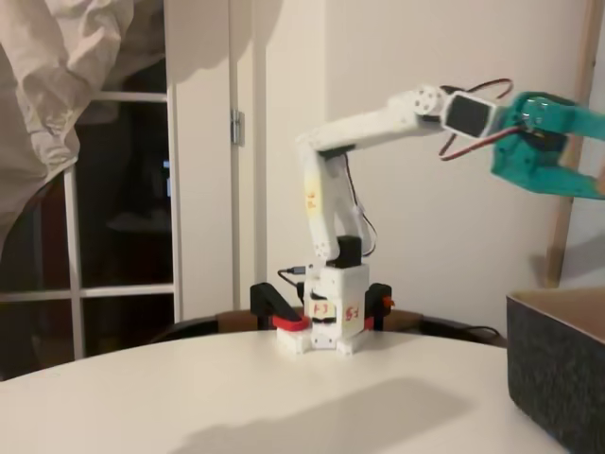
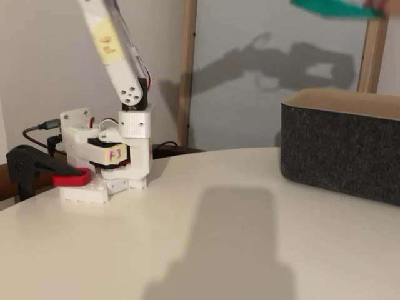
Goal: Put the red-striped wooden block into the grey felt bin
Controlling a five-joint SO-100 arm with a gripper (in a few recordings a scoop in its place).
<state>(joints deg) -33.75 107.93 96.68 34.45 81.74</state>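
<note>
White arm [image 1: 326, 189] raised from clamped base [image 1: 326, 317] on pale round table [image 1: 236, 397], reaching toward picture right in a fixed view. Teal gripper [image 1: 558, 175] held high above bin [image 1: 558, 374], cut off by frame edge; jaws nearly closed. Bin seated on table at right in both fixed views, tan lining seen along rim [image 2: 340, 103]. Small red patch, possibly block [image 2: 375, 9], seen at gripper's edge near top right corner; blurred, identity uncertain

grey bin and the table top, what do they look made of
The grey bin looks like dark felt: matte, speckled, fuzzy walls, with a smooth tan lining at the rim. The table top seems a smooth, off-white laminate or painted surface with a faint sheen; I can't tell which.
</note>
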